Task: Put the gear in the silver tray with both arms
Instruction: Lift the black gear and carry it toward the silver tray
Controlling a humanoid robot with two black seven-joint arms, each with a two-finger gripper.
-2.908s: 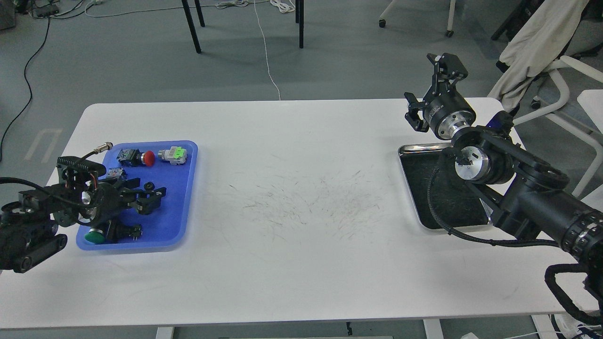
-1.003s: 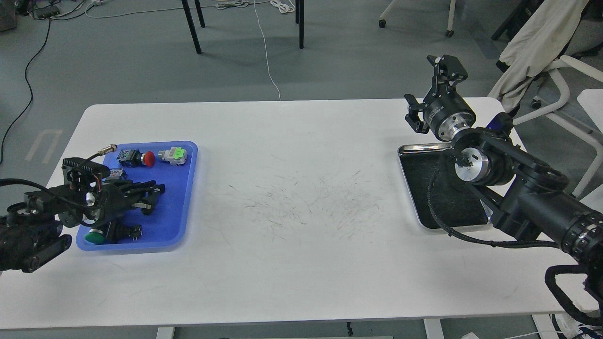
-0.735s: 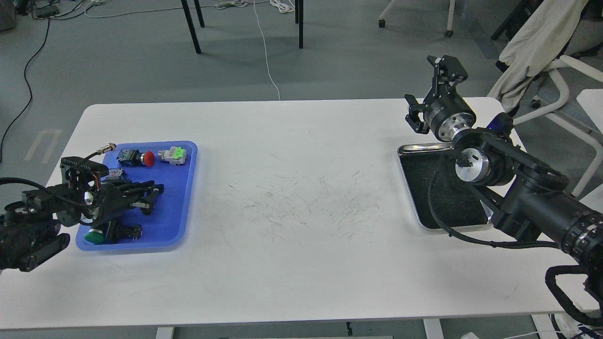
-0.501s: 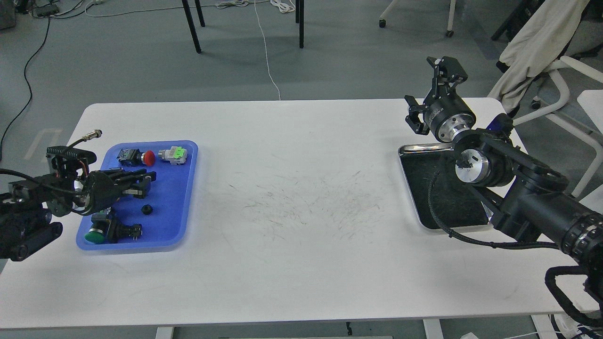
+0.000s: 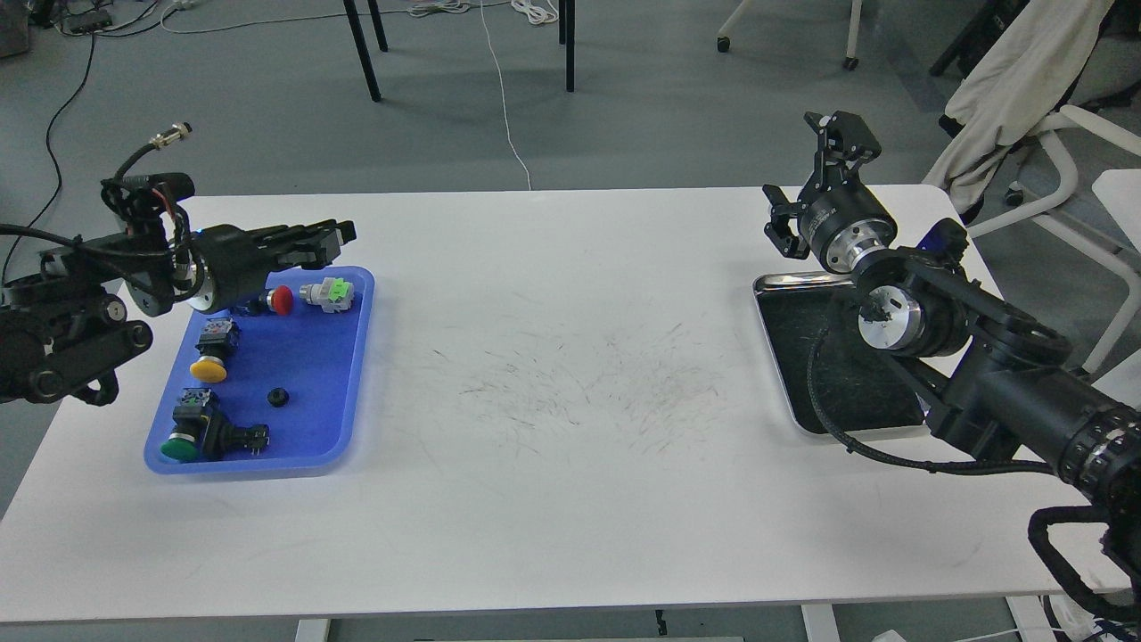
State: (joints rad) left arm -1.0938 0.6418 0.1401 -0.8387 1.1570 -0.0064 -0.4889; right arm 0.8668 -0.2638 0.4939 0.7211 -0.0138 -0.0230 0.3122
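The gear [image 5: 279,396] is in my left gripper, and a small black ring lies on the bottom of the blue tray [image 5: 312,357] at the table's left. My left gripper [image 5: 337,235] is raised above the tray's far edge, pointing right, with its fingers closed on the gear. The silver tray [image 5: 798,282] sits at the table's right, its dark bottom bare where it shows, partly hidden by my right arm. My right gripper [image 5: 805,174] hangs above the tray's far left corner, open and empty.
The blue tray also holds a red push button [image 5: 281,300], a green-and-white part [image 5: 328,294], a yellow button [image 5: 209,366] and a green button [image 5: 181,444]. A chair with cloth [image 5: 1025,80] stands beyond the table's right end.
My left gripper closed low in the blue tray, then rose up and away toward the far edge. The gear left the tray with it, and a small black ring there now lies uncovered. The right arm barely moved.
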